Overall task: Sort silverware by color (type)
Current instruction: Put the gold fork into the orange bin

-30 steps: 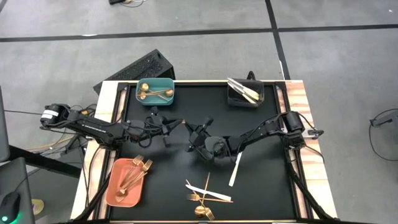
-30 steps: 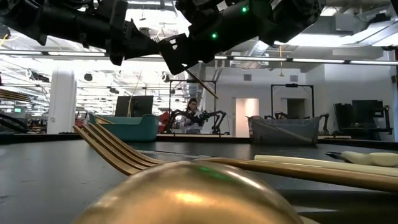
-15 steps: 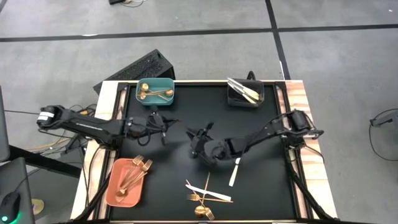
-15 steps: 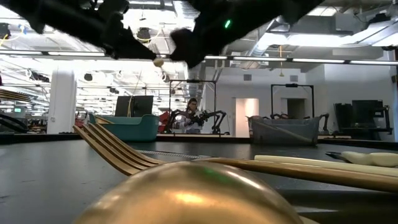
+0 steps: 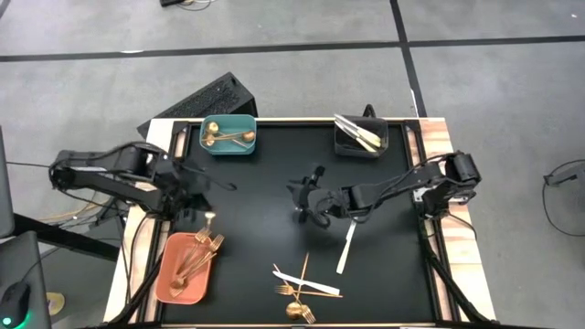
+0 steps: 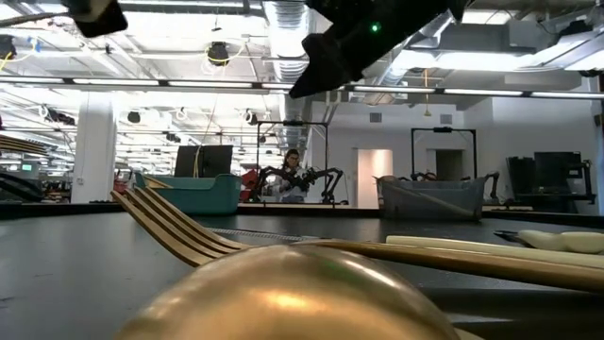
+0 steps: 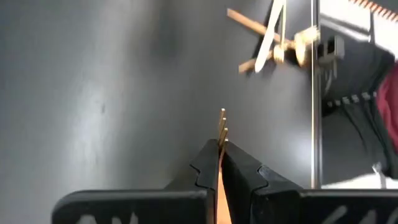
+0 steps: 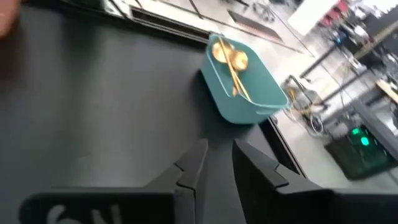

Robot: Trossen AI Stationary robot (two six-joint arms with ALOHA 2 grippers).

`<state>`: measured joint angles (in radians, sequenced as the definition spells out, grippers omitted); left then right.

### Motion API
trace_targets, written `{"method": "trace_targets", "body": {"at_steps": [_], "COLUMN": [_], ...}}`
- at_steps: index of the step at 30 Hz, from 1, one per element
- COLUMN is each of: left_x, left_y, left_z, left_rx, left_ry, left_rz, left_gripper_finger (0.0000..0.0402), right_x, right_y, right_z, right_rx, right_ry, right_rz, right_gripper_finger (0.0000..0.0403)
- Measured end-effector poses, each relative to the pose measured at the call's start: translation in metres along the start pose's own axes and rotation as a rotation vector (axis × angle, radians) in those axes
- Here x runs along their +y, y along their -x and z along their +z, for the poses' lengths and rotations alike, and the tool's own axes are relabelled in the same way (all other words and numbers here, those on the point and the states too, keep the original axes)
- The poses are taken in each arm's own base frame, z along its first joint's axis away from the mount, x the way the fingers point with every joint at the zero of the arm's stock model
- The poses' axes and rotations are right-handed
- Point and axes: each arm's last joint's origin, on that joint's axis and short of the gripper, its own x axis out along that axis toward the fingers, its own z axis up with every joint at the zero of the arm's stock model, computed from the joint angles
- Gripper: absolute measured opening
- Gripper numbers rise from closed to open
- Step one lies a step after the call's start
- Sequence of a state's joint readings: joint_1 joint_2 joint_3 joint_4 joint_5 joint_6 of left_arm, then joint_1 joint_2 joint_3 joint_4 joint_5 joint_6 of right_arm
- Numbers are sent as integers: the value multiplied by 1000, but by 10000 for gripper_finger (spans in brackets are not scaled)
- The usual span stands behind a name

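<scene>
my left gripper (image 7: pixel 219 163) is clamped on a thin gold utensil (image 7: pixel 222 127), only its tip showing past the fingers; in the high view that gripper (image 5: pixel 203 203) hangs just above the salmon bin (image 5: pixel 164 281) of gold forks (image 5: pixel 203 254). my right gripper (image 8: pixel 219 163) hovers mid-table with a narrow gap between its fingers and nothing in them, seen from above near the table's centre (image 5: pixel 306 194).

closest to the front edge lies the unsorted pile (image 5: pixel 300 288): gold pieces crossed with a white knife, a second white knife (image 5: pixel 345 249) lying just beyond. farther back, the teal bin (image 8: pixel 249 102) holds gold spoons (image 8: pixel 229 59), and the dark bin (image 5: pixel 359 146) holds white knives (image 5: pixel 356 132).

the risk, as i judge it: my grip on the gold piece is slim and near its end, so it could pivot or slip out short of the salmon bin. releasing high could bounce it off the rim onto the black mat (image 5: pixel 265 228). i cannot tell whether it is a fork or a stick, so the wrong bin is possible.
</scene>
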<state>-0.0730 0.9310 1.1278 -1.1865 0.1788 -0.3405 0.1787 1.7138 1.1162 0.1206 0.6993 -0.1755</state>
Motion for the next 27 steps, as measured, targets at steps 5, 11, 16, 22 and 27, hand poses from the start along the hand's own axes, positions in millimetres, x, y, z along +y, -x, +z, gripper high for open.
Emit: {"method": "trace_targets", "body": {"at_steps": [5, 11, 16, 22, 27], "left_x": [-2, 3, 6, 6, 0], "left_y": [-7, -56, -86, -89, -78], "left_z": [-18, -49, -66, -69, -58], "left_rx": [145, 319, 376, 341, 228], "left_ry": [74, 160, 217, 219, 167], "left_rz": [62, 87, 36, 93, 137], "left_gripper_finger": [0, 0, 1, 26, 70], "right_x": [-5, 3, 7, 1, -3], "right_y": [-6, -2, 0, 9, 18], "right_z": [-9, -22, -28, -32, -34], "right_rx": [22, 69, 119, 195, 278], "right_ry": [-71, -70, -70, -72, -173], "right_rz": [2, 30, 82, 118, 233], "right_gripper_finger": [98, 98, 98, 97, 97]}}
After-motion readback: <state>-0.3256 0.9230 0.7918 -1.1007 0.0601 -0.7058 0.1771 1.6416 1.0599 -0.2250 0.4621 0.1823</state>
